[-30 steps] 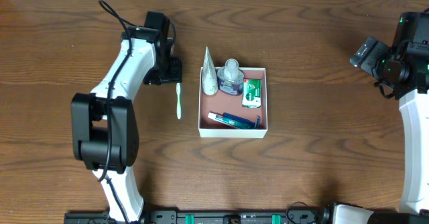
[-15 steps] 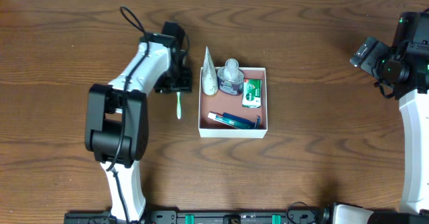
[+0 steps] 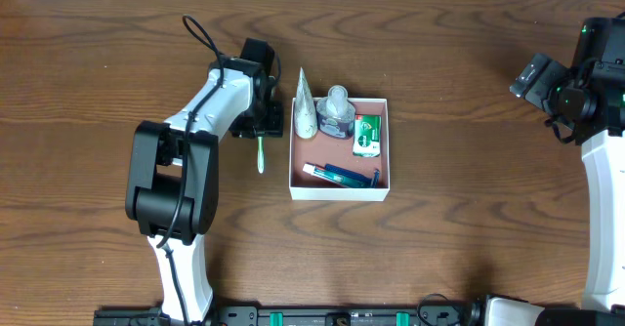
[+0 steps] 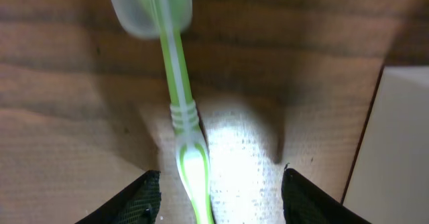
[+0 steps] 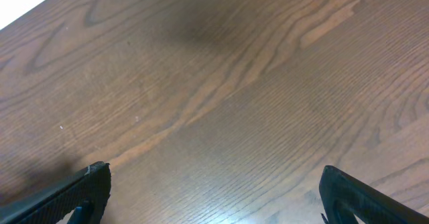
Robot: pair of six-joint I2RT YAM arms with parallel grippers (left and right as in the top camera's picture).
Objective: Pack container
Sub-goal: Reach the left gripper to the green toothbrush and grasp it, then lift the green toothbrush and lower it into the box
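Observation:
The container is a shallow white-walled box with a reddish-brown floor at the table's middle. A green and white toothbrush lies on the table just left of it. My left gripper is over the toothbrush's far end. In the left wrist view the toothbrush runs between the open fingers of the left gripper, and the container's white wall is at the right. My right gripper is far right and open over bare wood in the right wrist view.
In the container are a white tube leaning at its left wall, a clear bottle, a small green packet and a blue-teal tube. The rest of the wooden table is bare.
My left arm has swung right toward the container, and its gripper now sits over the toothbrush's far end. The toothbrush, the container and the right arm have not moved.

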